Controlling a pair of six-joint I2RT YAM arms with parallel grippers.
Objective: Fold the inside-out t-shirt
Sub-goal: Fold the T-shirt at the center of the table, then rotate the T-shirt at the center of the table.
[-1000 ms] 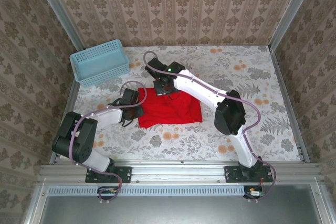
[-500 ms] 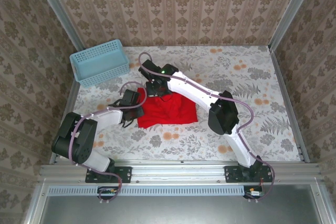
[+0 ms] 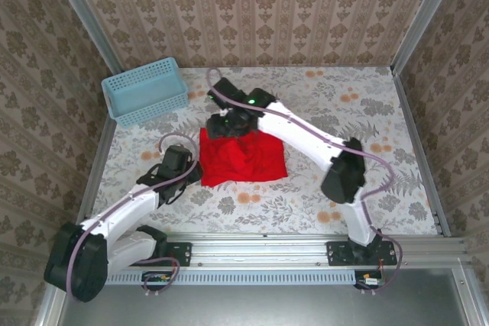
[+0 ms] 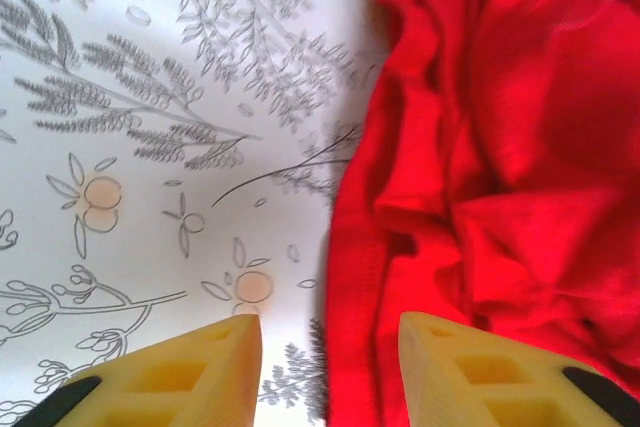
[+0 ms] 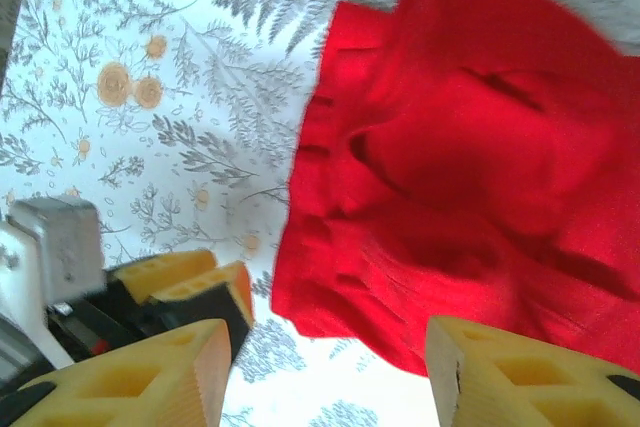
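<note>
The inside-out t-shirt (image 3: pixel 244 156) lies in the middle of the surface (image 3: pixel 367 112) as a rough, puffy rectangle, well apart from the blue basket (image 3: pixel 145 91) in the far left corner. The left fingers (image 4: pixel 180 372) stand open just off the shirt's left edge, low over the floral print. The stitched hem (image 4: pixel 350 277) runs up between them, and they grip nothing. The right fingers (image 5: pixel 150 372) are open and empty too, hanging over the shirt's far edge.

The bundle looks already folded over, but it is lumpy, with ridges and slack pockets across the top. The step in hand therefore seems to be either smoothing or 1 more fold. To do it well, each arm should probably pinch every layer at an edge corner, not only the top one. The 2 arms should then lift only slightly, carry the cloth across at the same pace, and lay edge on edge. A pinch on the top layer alone would likely peel the stack open.
</note>
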